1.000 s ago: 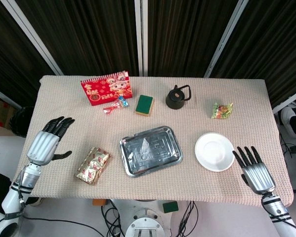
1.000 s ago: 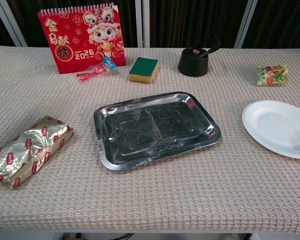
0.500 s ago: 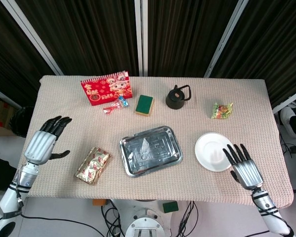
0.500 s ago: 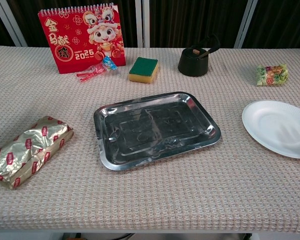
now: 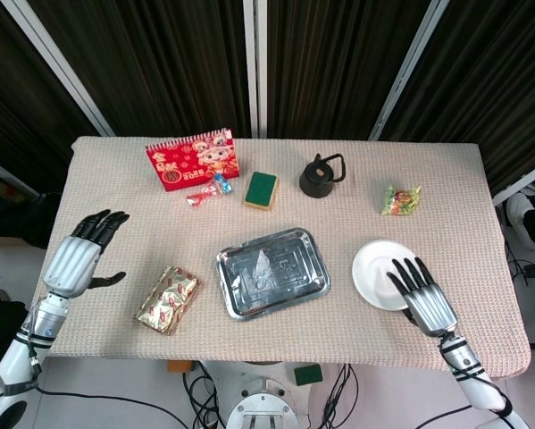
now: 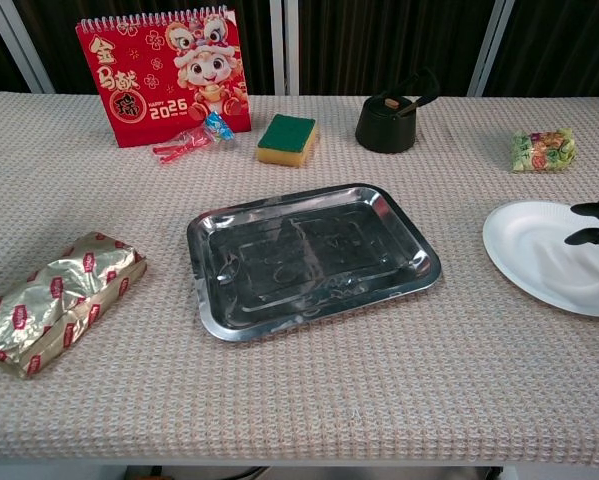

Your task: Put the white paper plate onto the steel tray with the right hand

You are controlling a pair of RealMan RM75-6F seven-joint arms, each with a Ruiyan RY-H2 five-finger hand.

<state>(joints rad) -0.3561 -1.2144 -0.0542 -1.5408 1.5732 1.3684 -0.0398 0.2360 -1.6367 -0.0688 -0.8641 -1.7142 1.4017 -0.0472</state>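
The white paper plate (image 5: 380, 271) (image 6: 539, 250) lies flat on the cloth at the right. The steel tray (image 5: 271, 273) (image 6: 312, 258) sits mid-table, to the plate's left, with nothing in it. My right hand (image 5: 422, 298) (image 6: 596, 224) hovers over the plate's near right part, its fingers spread and holding nothing; in the chest view only its dark fingertips enter at the right edge. My left hand (image 5: 81, 254) stays open over the table's left part and does not show in the chest view.
A gold foil packet (image 5: 169, 299) lies left of the tray. Along the back stand a red calendar (image 5: 193, 159), a wrapped candy (image 5: 204, 193), a green sponge (image 5: 262, 189), a black teapot (image 5: 320, 175) and a snack bag (image 5: 401, 199).
My right hand has moved left and forward from the table's right edge until its fingers are over the plate. The plate, the tray and the left hand have hardly moved.
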